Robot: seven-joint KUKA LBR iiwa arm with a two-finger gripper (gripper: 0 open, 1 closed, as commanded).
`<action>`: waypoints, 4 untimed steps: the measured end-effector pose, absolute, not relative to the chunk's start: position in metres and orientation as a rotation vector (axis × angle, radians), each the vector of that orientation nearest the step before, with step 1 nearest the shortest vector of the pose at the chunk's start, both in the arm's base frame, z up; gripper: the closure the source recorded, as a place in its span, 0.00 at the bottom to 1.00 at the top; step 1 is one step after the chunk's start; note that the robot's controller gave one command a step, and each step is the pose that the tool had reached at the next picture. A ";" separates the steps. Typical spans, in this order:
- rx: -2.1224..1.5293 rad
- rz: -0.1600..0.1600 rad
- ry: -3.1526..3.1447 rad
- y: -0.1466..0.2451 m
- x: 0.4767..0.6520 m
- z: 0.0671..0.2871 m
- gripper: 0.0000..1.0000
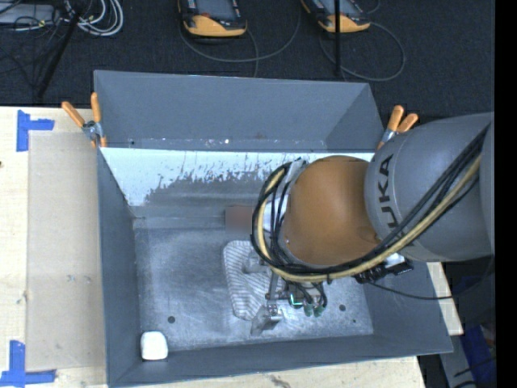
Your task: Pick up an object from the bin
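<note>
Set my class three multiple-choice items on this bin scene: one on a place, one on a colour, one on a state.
1. Where does the small white rectangular block lie?
A. in the view's lower-left corner of the grey metal bin
B. against the far wall
C. mid-floor

2. What colour is the rounded cover on the robot's wrist?
A. blue
B. orange-brown
C. green

3. How does the pale grey woven cloth lie?
A. draped over the rim
B. flat on the floor
C. spread flat outside

Answers: 1 A, it sits by the left wall near the front edge; 2 B, the cover shows orange-brown; 3 B, it lies flat mid-floor.
</note>
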State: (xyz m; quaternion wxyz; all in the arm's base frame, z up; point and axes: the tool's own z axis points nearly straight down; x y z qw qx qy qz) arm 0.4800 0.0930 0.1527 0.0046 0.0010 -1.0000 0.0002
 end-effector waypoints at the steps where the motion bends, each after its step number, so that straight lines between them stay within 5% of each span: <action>1: -0.002 0.000 -3.139 0.093 0.482 0.155 0.00; 2: 0.007 -0.003 -3.139 0.099 0.488 0.075 1.00; 3: 0.006 -0.003 -3.139 0.099 0.488 0.075 1.00; 4: 0.126 0.001 -3.137 0.108 0.530 0.275 1.00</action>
